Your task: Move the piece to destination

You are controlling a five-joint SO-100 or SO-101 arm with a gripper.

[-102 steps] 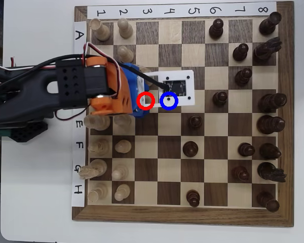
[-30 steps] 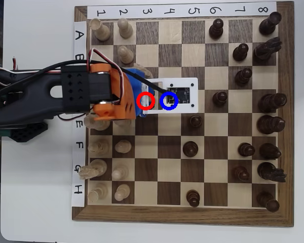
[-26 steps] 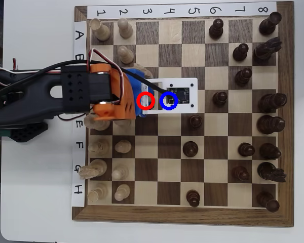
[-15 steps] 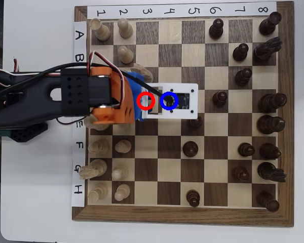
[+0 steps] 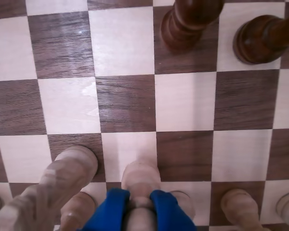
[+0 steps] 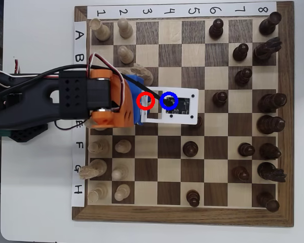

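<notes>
Between blue pincer fingers, pale round-headed pawn

The arm and its white camera plate cover the middle of the chessboard in the overhead view, hiding the destination square under the blue ring and the gripper beneath. The piece cannot be seen there. In the wrist view, the gripper runs off the bottom edge, its blue fingers pressed against a pale piece whose head is masked and blurred. Neighbouring pale pieces are out of focus. Two dark pieces are cropped at the top edge.
</notes>
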